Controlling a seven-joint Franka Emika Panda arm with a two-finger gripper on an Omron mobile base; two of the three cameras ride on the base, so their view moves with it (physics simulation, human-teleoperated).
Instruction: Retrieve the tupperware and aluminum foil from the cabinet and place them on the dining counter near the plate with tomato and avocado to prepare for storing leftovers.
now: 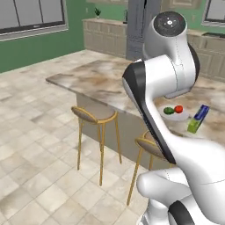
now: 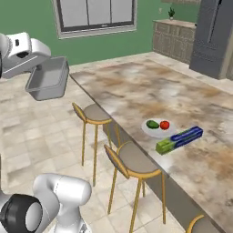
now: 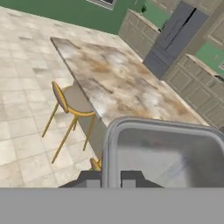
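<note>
The jaws are clamping the rim of the tupperware point(image 2: 47, 79), carrying it high over the floor, well short of the dining counter point(image 2: 150, 88); a rim-only pinch is risking a slip. Farther off, the aluminum foil point(image 2: 179, 139) is lying just beside the plate point(image 2: 154, 130), crowding the landing spot

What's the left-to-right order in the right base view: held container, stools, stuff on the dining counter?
tupperware shut in the gripper → first stool → second stool → avocado → tomato, both on the plate → aluminum foil.
</note>
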